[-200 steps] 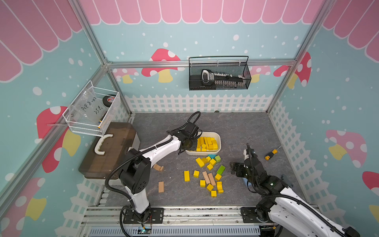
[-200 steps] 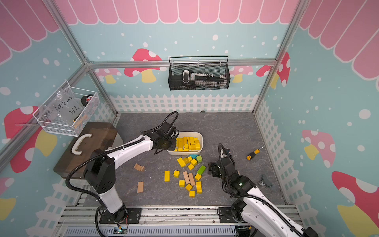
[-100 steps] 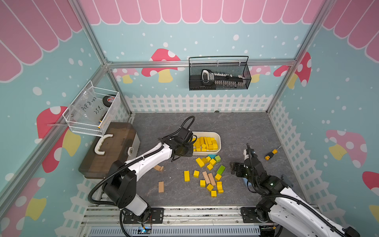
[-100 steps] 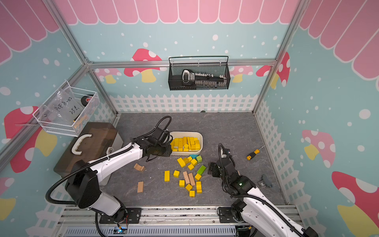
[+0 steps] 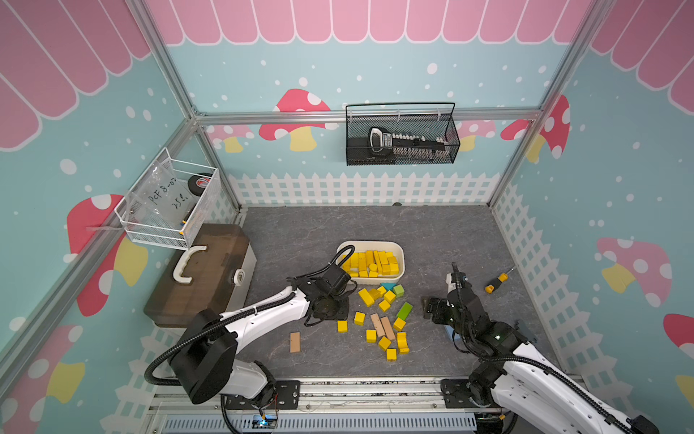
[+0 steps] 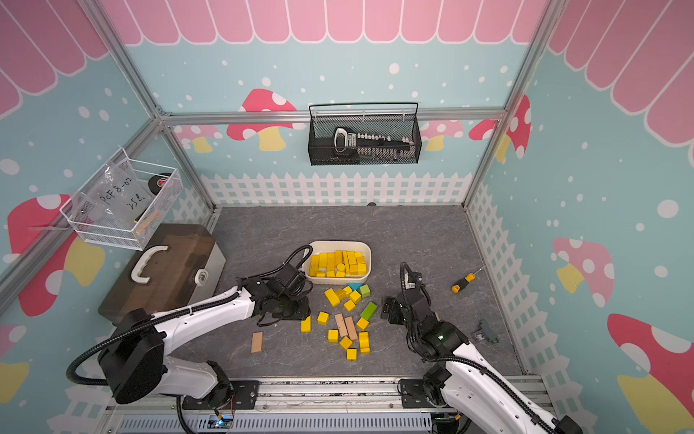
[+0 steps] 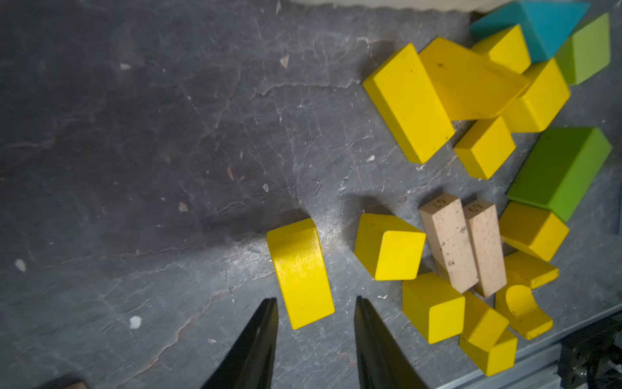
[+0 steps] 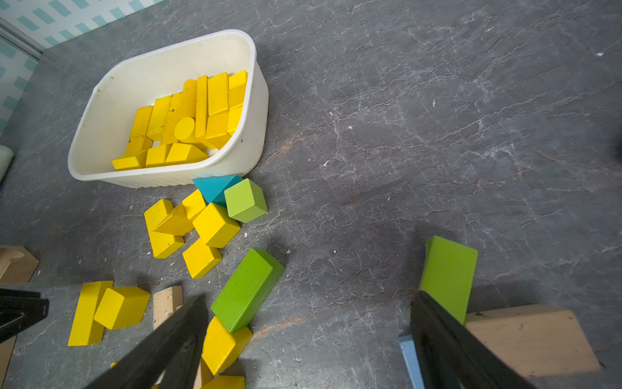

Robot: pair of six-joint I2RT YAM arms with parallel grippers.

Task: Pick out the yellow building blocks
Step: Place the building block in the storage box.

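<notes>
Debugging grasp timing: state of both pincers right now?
Left pincer: open, tips either side of a yellow block, not gripping it.
Right pincer: open, empty.

The yellow building blocks (image 5: pixel 370 263) are showing a bright yellow, both in the cream-white tub (image 8: pixel 151 74) and out on the grey floor (image 5: pixel 432 233), which is carrying pale, marble-like veins. Two bars (image 7: pixel 451 242) are looking plain tan, a long block (image 8: pixel 247 289) and a cube (image 8: pixel 245 200) are showing lime green, and a wedge (image 8: pixel 213 188) is reading as teal, or perhaps blue. Behind, the walls (image 5: pixel 338 75) are wearing pale teal with white dots, pink scallops, red-capped mushrooms and a white picket strip.
</notes>
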